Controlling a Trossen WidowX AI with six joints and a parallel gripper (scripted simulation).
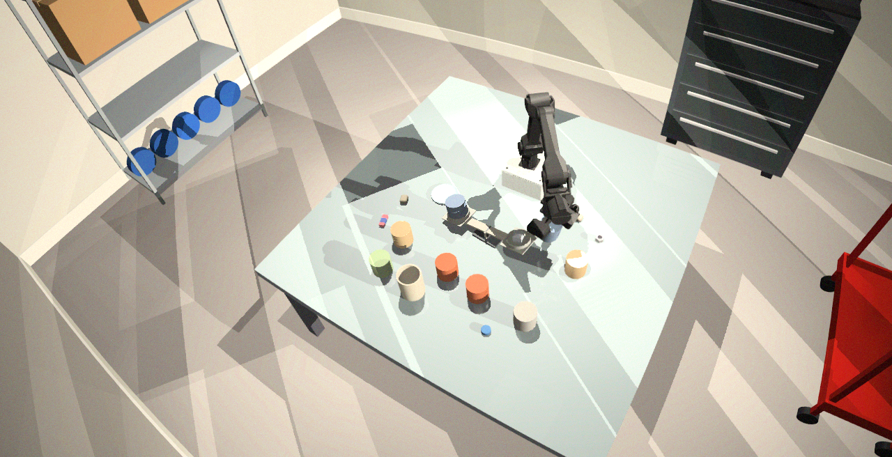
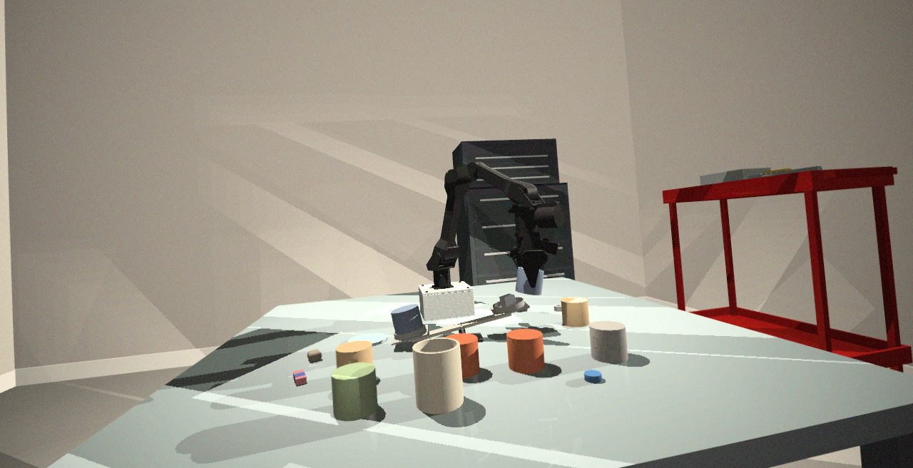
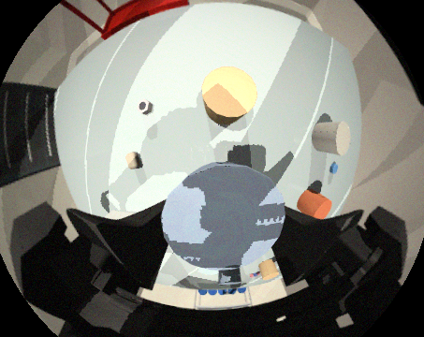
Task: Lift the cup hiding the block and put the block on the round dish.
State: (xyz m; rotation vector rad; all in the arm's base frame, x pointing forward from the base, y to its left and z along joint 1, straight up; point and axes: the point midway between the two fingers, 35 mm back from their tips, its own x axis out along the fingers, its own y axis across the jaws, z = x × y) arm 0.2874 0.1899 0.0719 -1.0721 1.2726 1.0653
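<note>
My gripper [image 1: 549, 230] [image 2: 529, 272] [image 3: 219, 198] is shut on a blue-grey cup [image 1: 551, 234] [image 2: 527, 282] [image 3: 223, 219]. It holds the cup low, just to the right of the balance and off its pan. The balance beam [image 1: 483, 228] [image 2: 468, 322] is tilted. Its right pan [image 1: 517, 243] [image 2: 511, 304] is raised and bears a small dark grey block [image 1: 517, 237] [image 2: 507, 299], uncovered. The other blue-grey cup [image 1: 456, 206] [image 2: 407, 319] stands on the low left end. The pale round dish [image 1: 440, 191] [image 2: 370, 339] lies flat just behind that cup.
Several cylinders stand in front of the balance: tan [image 1: 401, 234], green [image 1: 379, 262], a hollow beige one [image 1: 410, 281], two orange [image 1: 446, 265] [image 1: 477, 287], beige [image 1: 525, 315], and tan [image 1: 575, 263] [image 3: 229, 93] at the right. Small bits [image 1: 485, 329] [image 1: 598, 237] [image 1: 382, 220] lie about. The arm's white base [image 1: 520, 181] stands behind.
</note>
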